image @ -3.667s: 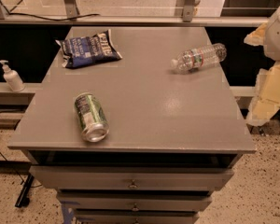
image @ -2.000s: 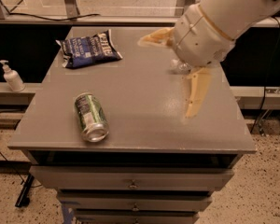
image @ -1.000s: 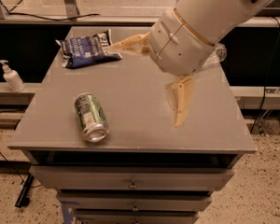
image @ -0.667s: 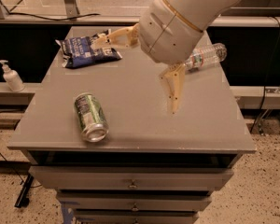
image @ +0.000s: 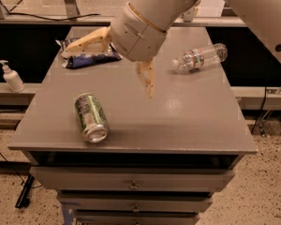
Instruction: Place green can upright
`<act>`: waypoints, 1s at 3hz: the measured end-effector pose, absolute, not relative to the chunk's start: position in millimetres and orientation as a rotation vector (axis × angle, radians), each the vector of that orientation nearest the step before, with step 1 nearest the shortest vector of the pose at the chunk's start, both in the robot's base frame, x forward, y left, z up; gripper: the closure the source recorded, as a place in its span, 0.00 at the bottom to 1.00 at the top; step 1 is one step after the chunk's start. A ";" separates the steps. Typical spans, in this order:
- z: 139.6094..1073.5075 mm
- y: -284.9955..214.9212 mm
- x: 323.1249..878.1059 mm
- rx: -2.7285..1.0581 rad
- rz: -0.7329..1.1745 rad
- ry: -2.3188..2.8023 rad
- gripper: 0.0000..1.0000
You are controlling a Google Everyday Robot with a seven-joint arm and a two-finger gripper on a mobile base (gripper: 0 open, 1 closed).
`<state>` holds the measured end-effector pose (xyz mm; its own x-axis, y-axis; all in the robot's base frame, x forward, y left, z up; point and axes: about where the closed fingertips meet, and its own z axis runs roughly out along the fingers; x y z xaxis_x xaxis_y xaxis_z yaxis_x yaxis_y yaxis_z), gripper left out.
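- Pump bottle (image: 9, 77): white, upright, on the low ledge off the left side of the table, well apart from everything else.
- Table (image: 196, 121): grey top over a stack of drawers (image: 131, 184) with small knobs. It carries every item listed below.
- Green can (image: 90, 117): the task's thing. It lies on its side on the front-left part of the table top, near the front edge. One silver end faces the front edge, the green body runs back and slightly left. Nothing touches it.
- Snack bag (image: 94, 58): dark blue, flat, at the back-left of the table top. One of my fingers partly hides it from above.
- My gripper (image: 108, 72): released, spread wide and holding nothing. It hangs over the middle-back of the table, above the surface. Of my tan fingers (image: 147, 76), one reaches left over the snack bag and the other points down toward the table top. The green can sits to the front-left of the lower finger, apart from it.
- My arm (image: 145, 20): a thick white wrist that rises toward the upper right and out of view.
- Water bottle (image: 200, 57): clear plastic, on its side at the back-right of the table top, cap end toward my gripper, not touching it.
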<state>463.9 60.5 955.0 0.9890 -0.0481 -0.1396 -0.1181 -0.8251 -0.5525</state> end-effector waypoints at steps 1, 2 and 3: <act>954.7 62.0 464.1 -2.539 0.135 0.042 0.00; 962.1 71.0 452.8 -2.582 0.067 -0.134 0.00; 958.4 93.6 441.5 -2.648 -0.056 -0.495 0.00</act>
<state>441.5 93.6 958.4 0.9350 0.3343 0.1186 0.3524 -0.8374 -0.4178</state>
